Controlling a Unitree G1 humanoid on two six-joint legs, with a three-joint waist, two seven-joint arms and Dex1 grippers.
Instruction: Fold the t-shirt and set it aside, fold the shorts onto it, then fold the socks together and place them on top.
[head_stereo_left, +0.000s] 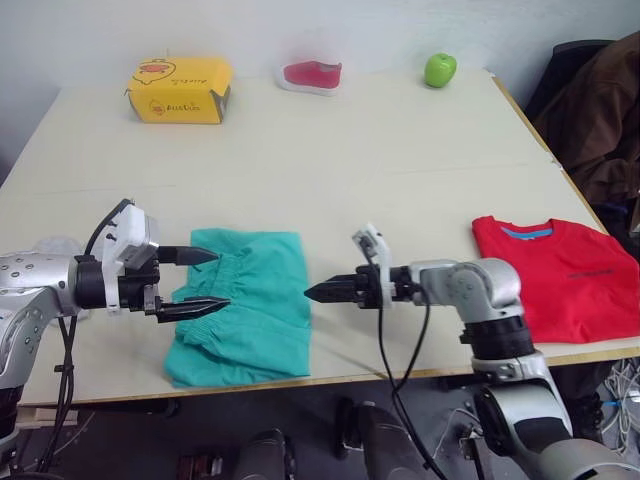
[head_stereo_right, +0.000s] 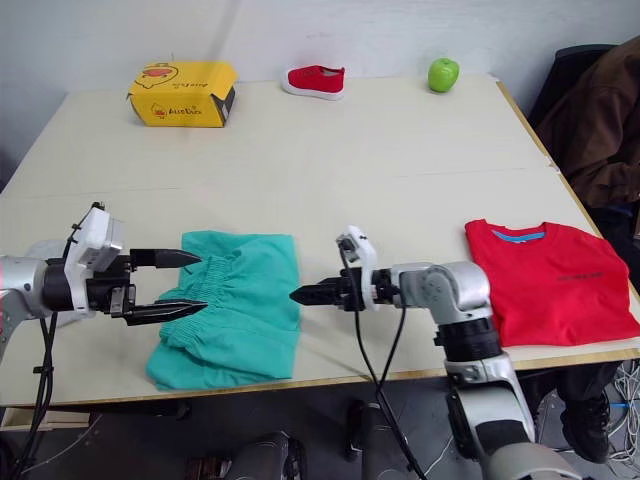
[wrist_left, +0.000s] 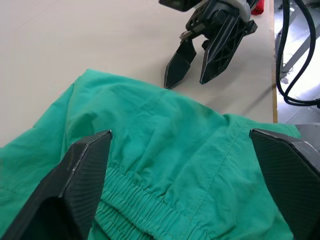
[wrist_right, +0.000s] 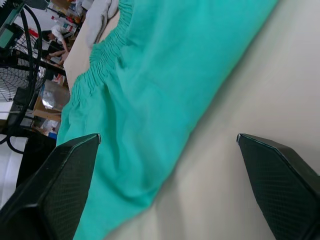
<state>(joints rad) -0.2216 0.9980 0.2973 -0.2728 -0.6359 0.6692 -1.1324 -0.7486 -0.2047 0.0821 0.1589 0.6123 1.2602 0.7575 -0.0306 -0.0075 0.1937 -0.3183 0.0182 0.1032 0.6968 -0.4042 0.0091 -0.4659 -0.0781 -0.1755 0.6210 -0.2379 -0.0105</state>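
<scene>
Smooth beige table, crumpled teal shorts, left hand wide, right hand wide

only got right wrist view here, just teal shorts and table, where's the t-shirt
Observer: The t-shirt lies flat on the robot's right side of the table, near the front edge, apart from the shorts.
Operator: is the left gripper on the shorts yet
Observer: The left gripper is at the shorts' waistband end, jaws open above the cloth, nothing gripped.
Operator: anything else on the table
Observer: A yellow box, a small red shoe and a green apple sit along the far edge.
</scene>
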